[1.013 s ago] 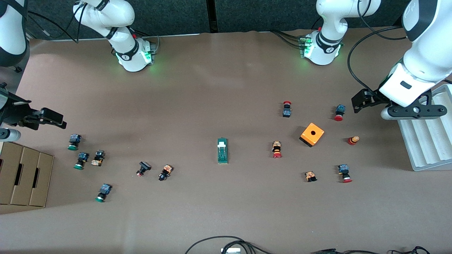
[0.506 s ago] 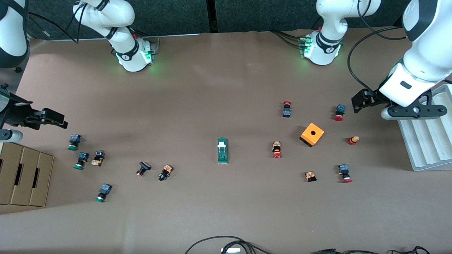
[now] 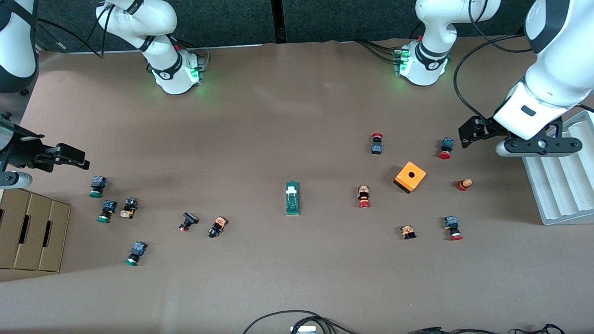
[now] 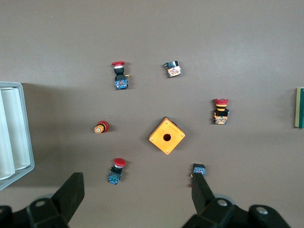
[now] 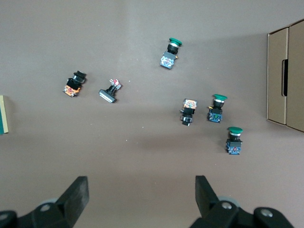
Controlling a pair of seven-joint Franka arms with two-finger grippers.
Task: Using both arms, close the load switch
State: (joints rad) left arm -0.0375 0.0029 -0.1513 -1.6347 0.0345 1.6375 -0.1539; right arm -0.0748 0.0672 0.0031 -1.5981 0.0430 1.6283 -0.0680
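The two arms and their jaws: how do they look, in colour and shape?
Both arms are white jointed tubes with black bands, black cables and green lights at the bases. The left gripper and the right gripper are black, each with two flat jaws.

No readable text or labels; base-ring marks maybe logos, too small.

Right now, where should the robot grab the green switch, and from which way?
Probably from straight above, fingers across the load switch's two long sides. It lies flat in the middle of the table with bare table along both sides. Grip the green body at the end nearer the front camera, keeping off the white lever. Both the left gripper and right gripper are open, off toward the table's ends.
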